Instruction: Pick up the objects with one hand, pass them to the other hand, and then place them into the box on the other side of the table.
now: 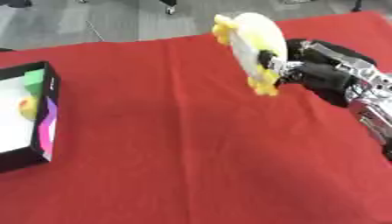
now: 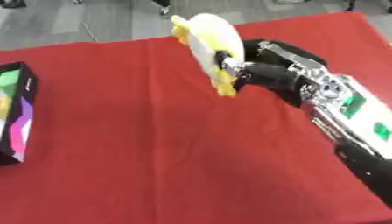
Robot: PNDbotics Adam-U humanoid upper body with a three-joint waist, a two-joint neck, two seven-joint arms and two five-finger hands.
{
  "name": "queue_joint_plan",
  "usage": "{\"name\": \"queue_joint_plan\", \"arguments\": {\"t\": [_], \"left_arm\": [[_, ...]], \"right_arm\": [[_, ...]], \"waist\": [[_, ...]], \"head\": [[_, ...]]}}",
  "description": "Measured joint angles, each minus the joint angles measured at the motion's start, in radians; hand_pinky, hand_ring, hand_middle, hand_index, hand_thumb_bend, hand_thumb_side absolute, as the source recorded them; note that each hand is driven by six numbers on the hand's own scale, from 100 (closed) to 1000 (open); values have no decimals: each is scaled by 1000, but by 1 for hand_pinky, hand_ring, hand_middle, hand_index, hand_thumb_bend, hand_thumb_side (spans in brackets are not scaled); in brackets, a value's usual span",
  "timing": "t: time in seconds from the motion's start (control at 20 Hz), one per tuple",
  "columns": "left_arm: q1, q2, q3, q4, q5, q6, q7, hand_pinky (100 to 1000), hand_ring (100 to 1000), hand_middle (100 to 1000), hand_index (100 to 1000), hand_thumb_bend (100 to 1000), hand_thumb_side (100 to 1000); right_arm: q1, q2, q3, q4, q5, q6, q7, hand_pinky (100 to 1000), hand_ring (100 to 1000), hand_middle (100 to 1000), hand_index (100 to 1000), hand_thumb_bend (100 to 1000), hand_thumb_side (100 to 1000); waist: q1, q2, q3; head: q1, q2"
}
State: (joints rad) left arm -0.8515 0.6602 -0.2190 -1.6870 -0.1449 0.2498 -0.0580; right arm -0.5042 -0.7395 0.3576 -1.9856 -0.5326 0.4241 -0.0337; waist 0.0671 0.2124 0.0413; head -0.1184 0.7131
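Note:
My right hand [image 1: 318,72] comes in from the right side and is shut on a pale yellow-white toy with bright yellow edges [image 1: 251,43], held up above the red tablecloth [image 1: 191,144] near its far edge. A finger curls over the toy's right side. At the far left stands the box [image 1: 47,109], black-walled with a white floor and a pink and purple side panel; something green and something yellow lie inside it [image 1: 29,94]. My left hand shows in neither view.
The red cloth ends at the far side, where grey floor [image 1: 92,22] begins. Between the box and my right arm [image 2: 344,118] the cloth is bare.

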Motion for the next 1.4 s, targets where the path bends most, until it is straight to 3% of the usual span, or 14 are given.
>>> {"name": "queue_joint_plan", "arguments": {"t": [0.3,0.65,0.9,1.05,1.4], "left_arm": [[-41,-1,-38,23,-17,0,-83,800,820,682,733,100,500],[-67,-12,-78,50,-11,6,-154,800,819,680,734,100,541],[-89,-20,-119,67,-4,21,-241,806,826,700,783,100,602],[-101,-29,-150,69,-8,37,-335,810,832,714,809,100,686],[-130,-49,-198,14,-16,66,-518,817,843,739,815,100,737]], "right_arm": [[-18,16,40,0,81,-61,47,494,579,362,527,100,291],[-33,25,80,0,106,-116,81,495,578,363,528,100,286],[-43,34,103,0,117,-126,93,497,577,364,528,100,278],[-50,40,113,0,124,-127,99,497,576,363,528,100,277],[-53,46,127,0,138,-122,109,497,575,363,527,100,275]], "waist": [[0,0,1],[0,0,3],[0,0,7],[0,0,8],[0,0,13]], "head": [[0,6],[0,6],[-6,6],[-9,6],[-17,6]]}}
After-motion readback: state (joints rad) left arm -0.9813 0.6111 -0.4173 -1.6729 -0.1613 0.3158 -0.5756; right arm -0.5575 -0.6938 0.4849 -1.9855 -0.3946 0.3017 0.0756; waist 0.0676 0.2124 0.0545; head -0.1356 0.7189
